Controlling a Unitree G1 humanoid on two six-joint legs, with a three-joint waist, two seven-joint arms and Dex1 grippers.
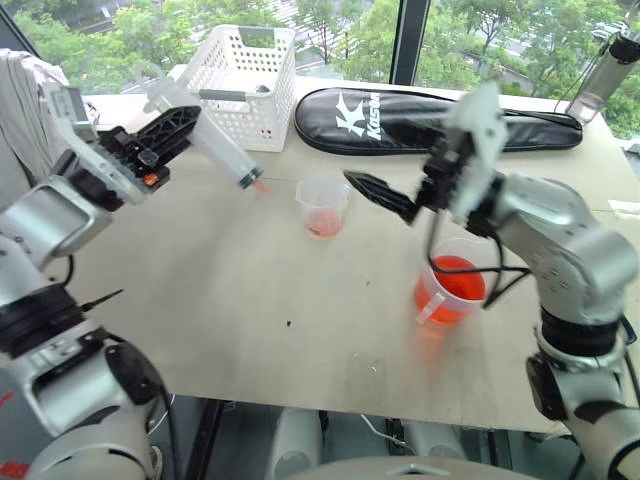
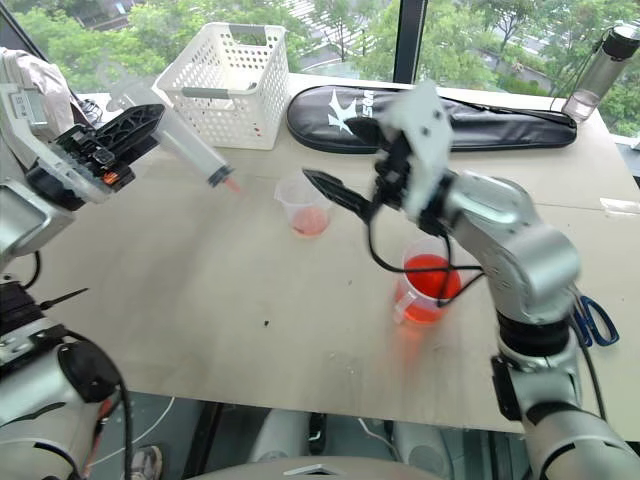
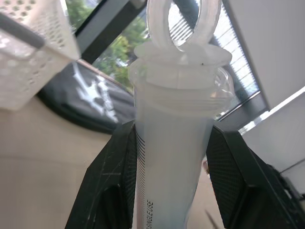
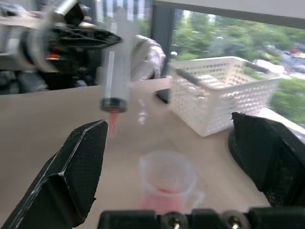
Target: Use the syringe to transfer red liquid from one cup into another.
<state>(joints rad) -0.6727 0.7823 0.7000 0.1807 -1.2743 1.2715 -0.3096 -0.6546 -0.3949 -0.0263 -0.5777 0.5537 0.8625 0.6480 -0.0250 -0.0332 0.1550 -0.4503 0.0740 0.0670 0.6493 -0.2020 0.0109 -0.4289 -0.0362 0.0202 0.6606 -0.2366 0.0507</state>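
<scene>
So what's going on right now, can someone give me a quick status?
Left gripper clamped on the syringe, held above the table. Right gripper open, empty. Small cup and handled cup both hold red liquid. Nothing in the way.

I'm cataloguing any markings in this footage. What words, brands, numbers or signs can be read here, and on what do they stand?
"SINGLE USE": printed lengthwise on the syringe barrel, beside a row of black scale ticks with no readable numbers.
A large white "K" with smaller white lettering after it: on the black bag at the far side of the table; the lettering looks like "Kason".
Nothing else carries readable text.
</scene>
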